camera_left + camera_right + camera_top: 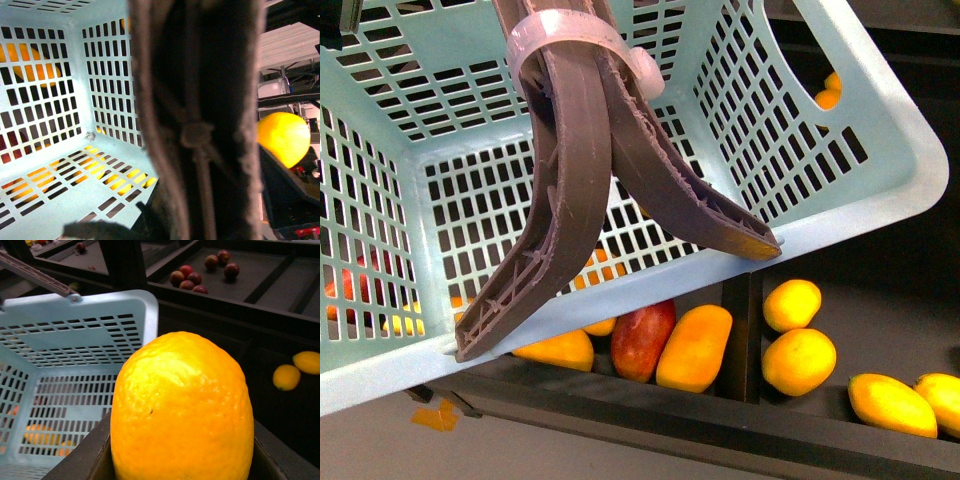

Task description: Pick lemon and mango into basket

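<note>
The teal basket [910, 170] hangs tilted and fills the front view, its two brown handles [570, 180] bound by a white tie. My left gripper [197, 217] is shut on the basket handle [200, 100], which blocks most of the left wrist view and hides the jaws. The basket's inside [100, 17] holds nothing. My right gripper [182, 462] is shut on the lemon [182, 410], held beside the basket's rim [145, 310]; the lemon [283, 138] also shows in the left wrist view. The mango [695, 347] lies on the dark shelf below the basket.
A red-blushed mango [642, 338] lies against the mango, with another orange fruit [555, 350] to its left. Several yellow fruits [799, 361] lie past a black divider [743, 330]. Dark trays behind hold red round fruits [190, 277] and two yellow fruits [286, 377].
</note>
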